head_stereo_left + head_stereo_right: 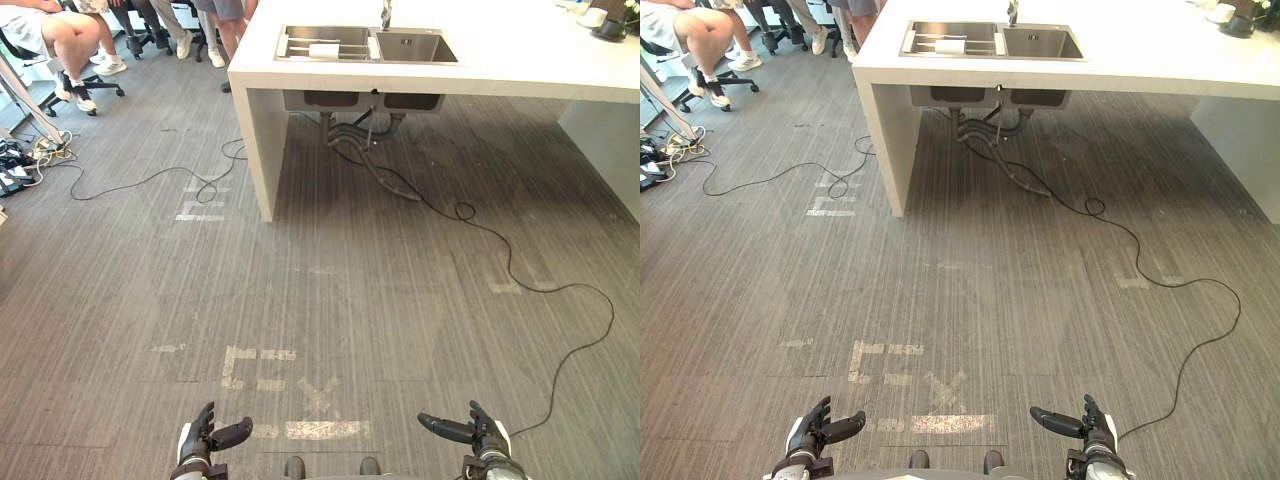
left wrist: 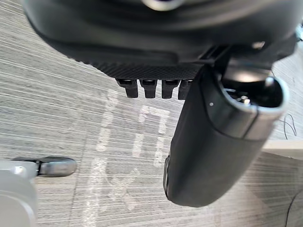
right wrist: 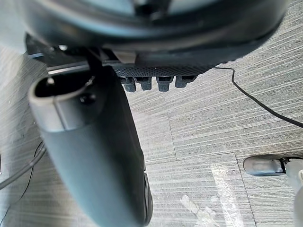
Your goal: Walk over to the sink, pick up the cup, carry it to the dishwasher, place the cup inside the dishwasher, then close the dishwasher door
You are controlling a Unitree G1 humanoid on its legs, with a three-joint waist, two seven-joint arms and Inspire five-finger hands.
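A white counter [image 1: 520, 55] stands far ahead with a steel double sink [image 1: 365, 44] set into it. In the sink's left basin a white cup-like object [image 1: 323, 49] lies on a wire rack. My left hand [image 1: 203, 440] and right hand [image 1: 478, 432] hang low over the floor, well short of the counter. Both are open, thumbs pointing inward, with nothing in them. The left wrist view shows my left hand's thumb [image 2: 208, 142] over bare floor, and the right wrist view my right hand's thumb [image 3: 99, 156].
Grey plank floor [image 1: 380, 300] with pale tape marks [image 1: 255, 368] lies between me and the counter. Black cables [image 1: 560, 290] trail across it on the right and left. Drain pipes [image 1: 365, 140] hang under the sink. People sit on office chairs [image 1: 70, 50] at the far left.
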